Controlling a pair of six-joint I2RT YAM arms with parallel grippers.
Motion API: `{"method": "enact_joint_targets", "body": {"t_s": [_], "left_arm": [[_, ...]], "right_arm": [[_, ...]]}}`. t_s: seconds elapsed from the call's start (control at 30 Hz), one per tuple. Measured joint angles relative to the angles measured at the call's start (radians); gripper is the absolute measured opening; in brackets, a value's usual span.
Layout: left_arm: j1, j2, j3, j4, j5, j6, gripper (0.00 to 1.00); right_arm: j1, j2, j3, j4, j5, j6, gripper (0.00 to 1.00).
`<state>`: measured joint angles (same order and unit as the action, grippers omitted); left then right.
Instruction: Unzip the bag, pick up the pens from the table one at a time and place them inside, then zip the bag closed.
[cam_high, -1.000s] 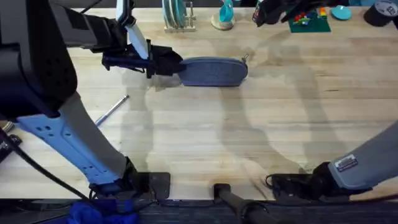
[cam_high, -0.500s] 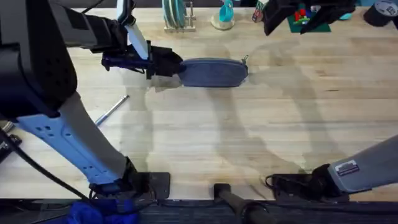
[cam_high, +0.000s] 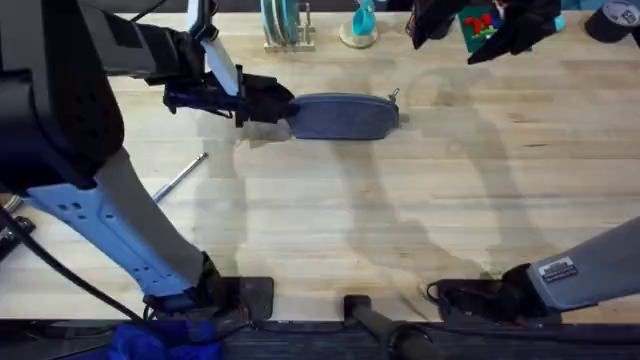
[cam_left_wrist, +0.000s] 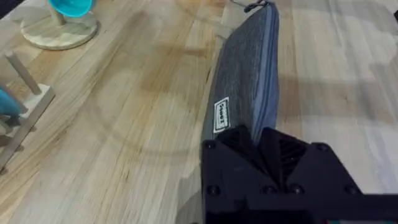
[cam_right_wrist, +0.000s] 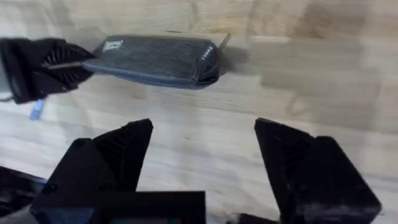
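Observation:
The blue-grey bag lies lengthwise on the table at the back centre, zipped, with its metal pull at the right end. My left gripper is shut on the bag's left end; the left wrist view shows its fingers pinching the bag. One silver pen lies on the table to the left, nearer the front. My right gripper hovers open above the back right of the table; its wrist view looks down on the bag and the left gripper.
Along the table's back edge stand a rack with plates, a teal object on a wooden base, a green board with coloured bricks partly behind the right gripper, and a dark roll.
The right gripper has drifted a little toward the front above the table's back edge. The left gripper, the bag and the pen have not moved.

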<state>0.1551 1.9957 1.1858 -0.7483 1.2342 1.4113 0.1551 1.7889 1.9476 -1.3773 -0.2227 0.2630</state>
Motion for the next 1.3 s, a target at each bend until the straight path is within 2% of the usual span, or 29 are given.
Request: {"method": "enact_joint_targets", "body": {"t_s": [0.23,0.6,1.3], "left_arm": [[0.0,0.0,0.0,0.0,0.0,0.0,0.039],[0.0,0.0,0.0,0.0,0.0,0.0,0.039],[0.0,0.0,0.0,0.0,0.0,0.0,0.039]], "right_arm": [[0.017,0.0,0.0,0.002,-0.008,0.105,0.996],[0.048,0.007,0.0,0.024,-0.011,0.175,0.996],[0.056,0.166,0.0,0.054,-0.011,0.262,0.995]]}}
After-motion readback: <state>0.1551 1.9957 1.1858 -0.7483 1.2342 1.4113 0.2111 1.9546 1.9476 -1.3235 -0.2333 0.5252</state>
